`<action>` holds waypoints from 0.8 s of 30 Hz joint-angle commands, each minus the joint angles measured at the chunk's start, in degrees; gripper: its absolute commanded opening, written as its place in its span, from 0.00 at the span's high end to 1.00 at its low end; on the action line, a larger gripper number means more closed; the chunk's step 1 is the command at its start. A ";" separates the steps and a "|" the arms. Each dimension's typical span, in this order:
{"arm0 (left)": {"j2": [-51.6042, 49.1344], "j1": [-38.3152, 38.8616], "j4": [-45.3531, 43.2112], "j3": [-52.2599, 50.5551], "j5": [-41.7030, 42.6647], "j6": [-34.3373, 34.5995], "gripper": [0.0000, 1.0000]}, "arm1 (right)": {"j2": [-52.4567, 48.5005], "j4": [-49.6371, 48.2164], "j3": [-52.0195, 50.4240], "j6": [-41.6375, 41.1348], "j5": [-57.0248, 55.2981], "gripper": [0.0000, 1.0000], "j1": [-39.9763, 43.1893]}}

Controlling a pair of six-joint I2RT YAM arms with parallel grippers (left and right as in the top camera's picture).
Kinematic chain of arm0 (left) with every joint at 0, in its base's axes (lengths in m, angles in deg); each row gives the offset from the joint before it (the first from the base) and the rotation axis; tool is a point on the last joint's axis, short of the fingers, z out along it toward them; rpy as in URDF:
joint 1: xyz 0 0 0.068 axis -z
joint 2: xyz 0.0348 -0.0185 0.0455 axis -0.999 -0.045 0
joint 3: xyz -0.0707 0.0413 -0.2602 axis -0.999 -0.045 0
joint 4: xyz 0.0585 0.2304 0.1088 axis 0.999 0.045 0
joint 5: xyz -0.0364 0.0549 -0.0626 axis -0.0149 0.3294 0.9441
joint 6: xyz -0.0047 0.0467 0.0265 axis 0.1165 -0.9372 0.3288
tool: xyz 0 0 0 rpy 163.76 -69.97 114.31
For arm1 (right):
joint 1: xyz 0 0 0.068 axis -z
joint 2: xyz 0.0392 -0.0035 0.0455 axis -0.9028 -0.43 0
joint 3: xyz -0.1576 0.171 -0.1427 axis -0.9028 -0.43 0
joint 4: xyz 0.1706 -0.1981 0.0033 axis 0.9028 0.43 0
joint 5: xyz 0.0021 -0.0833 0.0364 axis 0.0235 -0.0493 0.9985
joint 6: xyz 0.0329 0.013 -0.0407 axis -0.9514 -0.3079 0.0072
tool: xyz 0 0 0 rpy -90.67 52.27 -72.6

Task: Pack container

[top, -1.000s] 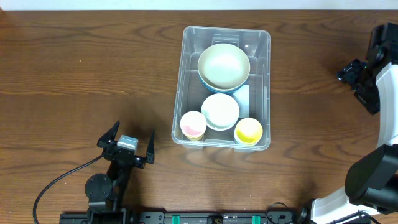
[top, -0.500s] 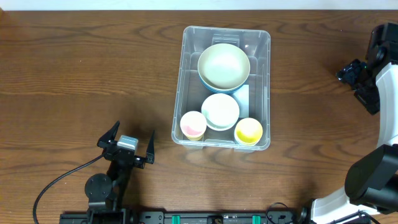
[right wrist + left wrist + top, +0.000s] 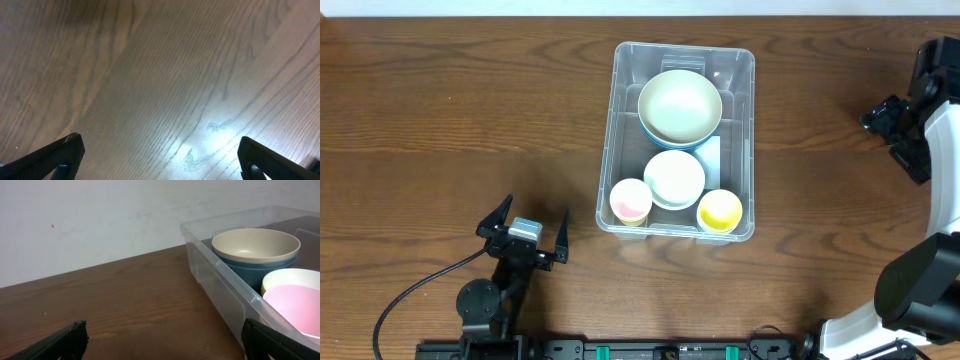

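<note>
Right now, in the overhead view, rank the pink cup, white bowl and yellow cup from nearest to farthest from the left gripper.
1. Pink cup, container's near-left corner, closest to the left gripper.
2. White bowl, container's middle.
3. Yellow cup, near-right corner.

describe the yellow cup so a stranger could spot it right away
Find the large clear plastic rectangular bin on the brown wooden table. In its near right corner sits a small round yellow cup; the similar cup beside it is pink.

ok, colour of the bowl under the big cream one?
Dark blue round bowl, clearest in left wrist view.
</note>
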State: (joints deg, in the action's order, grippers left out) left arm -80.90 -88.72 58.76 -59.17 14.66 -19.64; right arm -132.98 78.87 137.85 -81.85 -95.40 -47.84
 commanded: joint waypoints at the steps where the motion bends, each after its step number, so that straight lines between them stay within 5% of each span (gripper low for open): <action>1: 0.35 -0.28 2.29 -0.96 0.33 -0.92 0.02 | 6.58 -0.07 -0.90 -0.72 -1.18 0.01 -0.61; 15: 0.35 -0.28 2.29 -0.96 0.33 -0.92 0.02 | 49.75 0.37 -24.35 -0.70 -1.18 0.01 -11.30; 20: 0.35 -0.28 2.29 -0.96 0.33 -0.92 0.02 | 60.67 6.56 -25.81 -0.74 -2.12 0.01 -11.61; 24: 0.35 -0.28 2.29 -0.96 0.33 -0.92 0.02 | 66.14 -0.13 -26.43 -0.70 -4.74 0.01 -11.61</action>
State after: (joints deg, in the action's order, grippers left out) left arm -80.90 -88.72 58.85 -59.13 14.66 -19.64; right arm -69.27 82.24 112.25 -81.92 -97.83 -58.82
